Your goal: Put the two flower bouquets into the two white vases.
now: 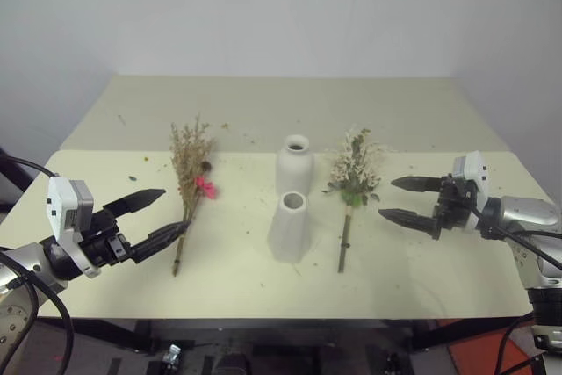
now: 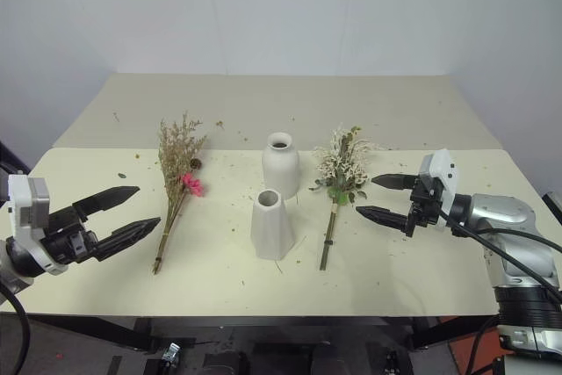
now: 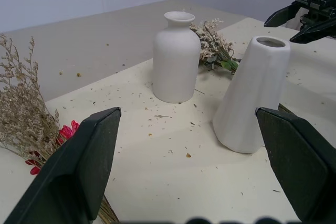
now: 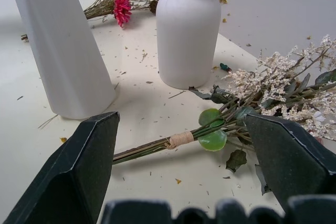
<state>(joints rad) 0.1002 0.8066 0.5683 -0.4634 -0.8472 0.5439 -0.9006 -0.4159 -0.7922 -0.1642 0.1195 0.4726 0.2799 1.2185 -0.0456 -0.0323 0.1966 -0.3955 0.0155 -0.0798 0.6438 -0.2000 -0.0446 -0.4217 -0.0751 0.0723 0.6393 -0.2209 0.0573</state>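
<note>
Two white vases stand upright near the middle of a cream counter (image 1: 413,287). The bottle vase (image 1: 295,164) sits toward the far edge and the cone vase (image 1: 289,227) just in front of it, toward the near edge. Two bouquets lie flat on the counter, one on each side of the vases. The brown bouquet (image 1: 190,183), with one pink flower, lies toward the left edge. The cream bouquet (image 1: 354,182), with green leaves, lies toward the right edge. Both have their stems pointing at the near edge.

The left gripper (image 1: 160,216) hovers by the brown bouquet's stem, its fingers spread and holding nothing. The right gripper (image 1: 410,200) hovers beside the cream bouquet, fingers likewise spread and empty.

The right wrist view adds detail the head views lack: a twine wrap (image 4: 179,140) binds the cream bouquet's stems, and dried crumbs (image 4: 137,56) litter the counter. The left wrist view catches the right gripper beyond the cone vase.
</note>
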